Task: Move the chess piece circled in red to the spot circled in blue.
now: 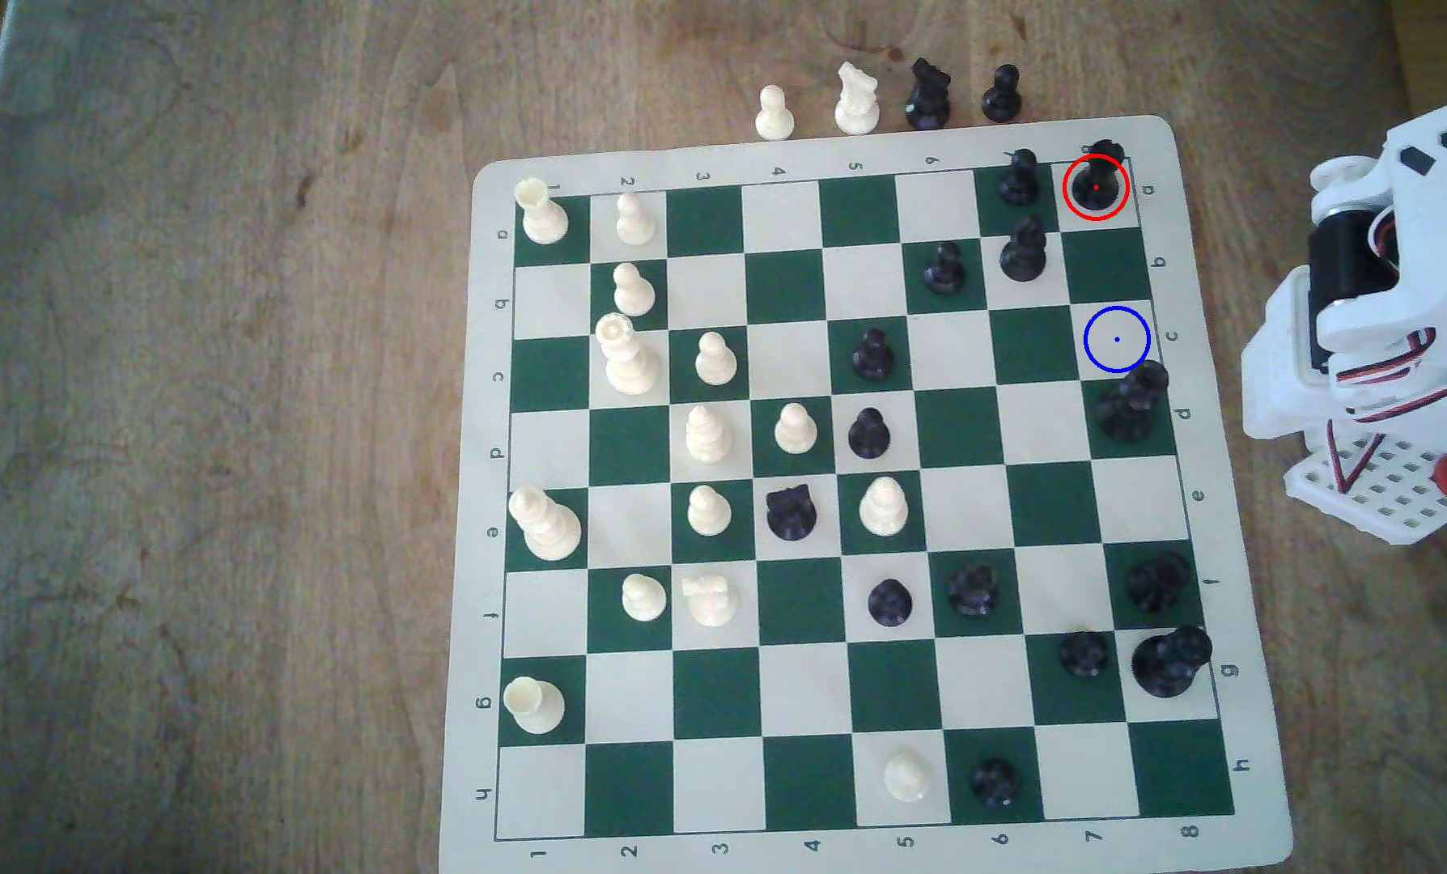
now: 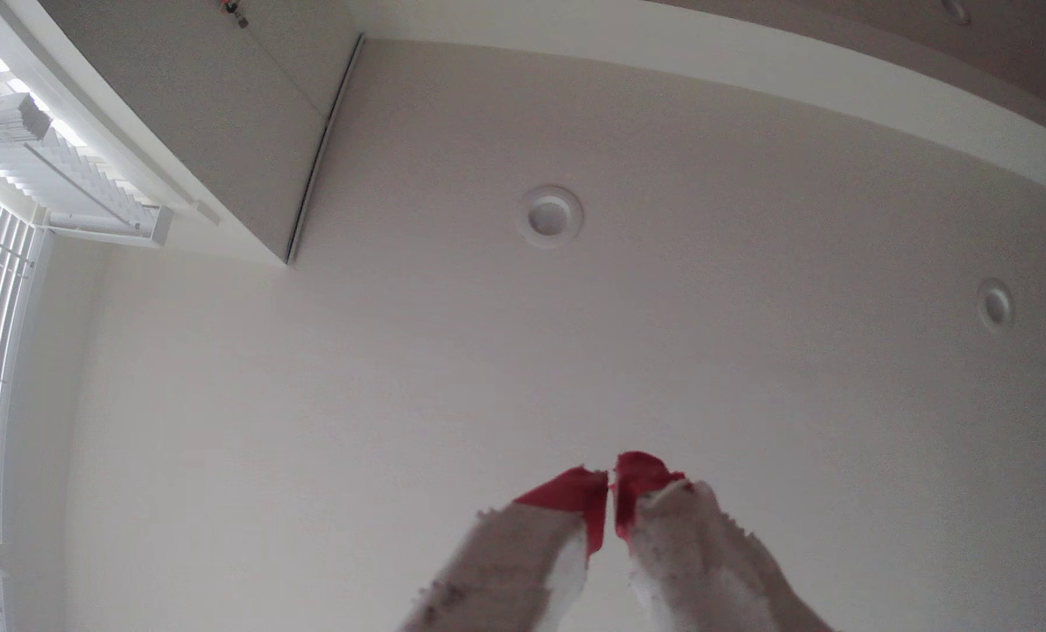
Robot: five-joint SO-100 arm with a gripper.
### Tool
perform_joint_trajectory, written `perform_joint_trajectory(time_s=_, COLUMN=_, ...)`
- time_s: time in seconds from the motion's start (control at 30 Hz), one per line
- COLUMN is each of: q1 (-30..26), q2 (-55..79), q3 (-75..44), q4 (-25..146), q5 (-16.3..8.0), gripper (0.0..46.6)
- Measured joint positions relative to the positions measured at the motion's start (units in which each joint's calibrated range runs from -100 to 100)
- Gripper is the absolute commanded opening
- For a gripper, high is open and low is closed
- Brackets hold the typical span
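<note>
Wooden counter (image 1: pixel 199 420): hand (image 2: pixel 612 486) closed, empty, aimed at ceiling; descending, it could topple the pawn (image 1: pixel 1019 178) beside the circled piece (image 1: pixel 1097 176)

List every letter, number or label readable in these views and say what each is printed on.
"1 2 3 4 5 6 7 8": near border of the cream-and-green roll-up chess mat.
"2 3 4 5 6": far border, upside down; its other digits are hidden or too blurred to read.
"a b c d e f g h": the exterior view's right border.
"a b c d e f g h": the exterior view's left border, rotated.
Wrist view: none.
</note>
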Motion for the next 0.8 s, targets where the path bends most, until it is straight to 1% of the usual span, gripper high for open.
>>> perform_joint_trajectory(time_s=0.1, q1=0.4, q2=0.1, q3=0.0, q4=0.4, q5=0.0, gripper=0.2)
perform_joint_trajectory(time_s=0.17, q1=0.7, q2=0.1, q3=0.0, q4=3.8, q5=0.0, gripper=0.2)
perform_joint_trajectory(time_s=0.27, q1=1.5, q2=0.2, q3=-0.1, q4=11.6, q5=0.0, gripper=0.2)
perform_joint_trajectory(time_s=0.4, q1=3.2, q2=0.2, q3=-4.6, q4=24.2, q5=0.0, gripper=0.2)
perform_joint_trajectory(time_s=0.5, q1=6.1, q2=0.2, q3=-11.2, q4=35.5, q5=0.0, gripper=0.2)
perform_joint_trajectory(time_s=0.6, q1=10.0, q2=0.2, q3=-19.2, q4=52.6, q5=0.0, gripper=0.2)
perform_joint_trajectory(time_s=0.63, q1=11.5, q2=0.2, q3=-21.1, q4=58.0, q5=0.0, gripper=0.2)
perform_joint_trajectory(time_s=0.67, q1=15.0, q2=0.1, q3=-25.0, q4=69.6, q5=0.0, gripper=0.2)
perform_joint_trajectory(time_s=0.7, q1=16.2, q2=0.0, q3=-26.4, q4=74.3, q5=0.0, gripper=0.2)
perform_joint_trajectory(time_s=0.73, q1=17.3, q2=0.0, q3=-27.5, q4=78.9, q5=0.0, gripper=2.4)
perform_joint_trajectory(time_s=0.8, q1=18.8, q2=0.0, q3=-29.5, q4=86.5, q5=0.0, gripper=3.8)
